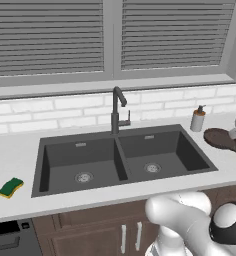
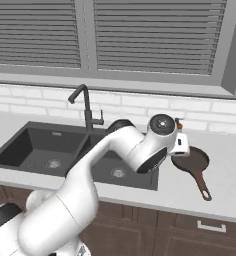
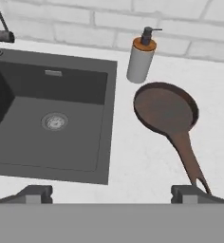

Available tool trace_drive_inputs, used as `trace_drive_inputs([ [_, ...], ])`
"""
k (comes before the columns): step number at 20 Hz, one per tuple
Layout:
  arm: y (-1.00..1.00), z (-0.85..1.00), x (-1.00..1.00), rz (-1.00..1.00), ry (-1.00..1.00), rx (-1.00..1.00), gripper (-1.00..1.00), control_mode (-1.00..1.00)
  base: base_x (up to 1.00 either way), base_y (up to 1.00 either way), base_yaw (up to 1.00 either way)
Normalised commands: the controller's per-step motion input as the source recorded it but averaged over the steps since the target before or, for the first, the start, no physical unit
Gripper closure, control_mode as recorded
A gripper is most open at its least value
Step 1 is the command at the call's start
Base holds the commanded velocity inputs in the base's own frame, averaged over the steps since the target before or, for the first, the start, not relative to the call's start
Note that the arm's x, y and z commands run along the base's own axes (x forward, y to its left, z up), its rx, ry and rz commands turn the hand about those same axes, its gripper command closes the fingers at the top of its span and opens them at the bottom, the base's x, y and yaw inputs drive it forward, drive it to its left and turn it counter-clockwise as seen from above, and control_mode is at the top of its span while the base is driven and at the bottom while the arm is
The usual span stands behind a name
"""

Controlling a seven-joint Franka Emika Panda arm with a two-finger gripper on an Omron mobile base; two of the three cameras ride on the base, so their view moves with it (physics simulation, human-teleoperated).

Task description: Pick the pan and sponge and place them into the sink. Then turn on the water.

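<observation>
Lying on the counter (image 1: 20,150) right of the sink (image 1: 121,131): pan (image 3: 166,108), handle toward the front edge. Sponge (image 1: 10,187) is set near the counter's left front. Gripper (image 3: 114,193) is spread wide above, nothing held.

Left base view looks from behind the arm's left, down over the whole sink (image 1: 124,142) toward the window wall. Right base view, from the other side, takes in the same sink (image 2: 40,150) and faucet (image 2: 84,107). Hand view hangs close above, looking down on the right basin and the counter (image 3: 142,156) beside it.
</observation>
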Motion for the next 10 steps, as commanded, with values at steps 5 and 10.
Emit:
trace_drive_inputs([
  [5,-0.4,-0.3,0.23,0.0,0.26,-0.15,-1.0,-1.0,0.0,0.0,0.0],
  [10,-0.39,-0.28,0.15,0.01,0.25,-0.1,-1.0,-1.0,0.0,0.0,0.0],
])
